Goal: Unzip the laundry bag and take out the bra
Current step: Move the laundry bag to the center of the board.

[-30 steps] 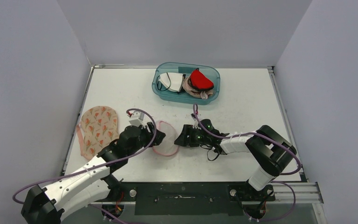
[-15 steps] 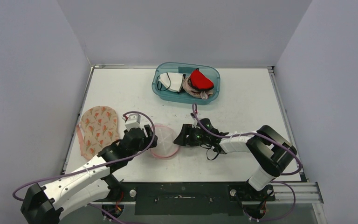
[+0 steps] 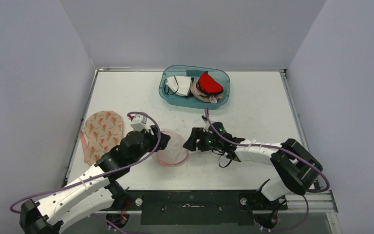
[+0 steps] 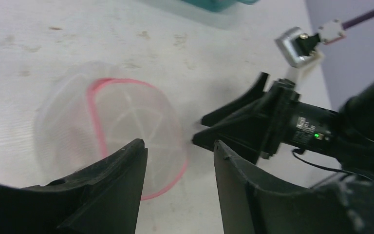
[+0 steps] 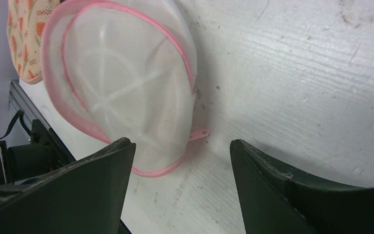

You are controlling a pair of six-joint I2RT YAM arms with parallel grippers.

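Note:
The laundry bag [image 3: 172,149] is a white mesh dome with pink trim, lying on the table between my two grippers. It looks empty in the right wrist view [image 5: 121,83], where its pink zipper pull [image 5: 199,133] sticks out at its lower edge. A floral cloth [image 3: 102,134] lies flat at the table's left edge. My left gripper [image 3: 156,142] is open and empty at the bag's left side, which shows between its fingers [image 4: 179,145]. My right gripper [image 3: 191,141] is open and empty just right of the bag [image 5: 181,144].
A teal bin [image 3: 169,97] at the back centre holds several bras, one of them red. The table's left edge runs close to the floral cloth. My right gripper also shows in the left wrist view [image 4: 238,122].
My left gripper has risen slightly at the bag's left side. The bag has shifted slightly and stands more domed. My right arm's elbow has swung right while its gripper stays by the bag.

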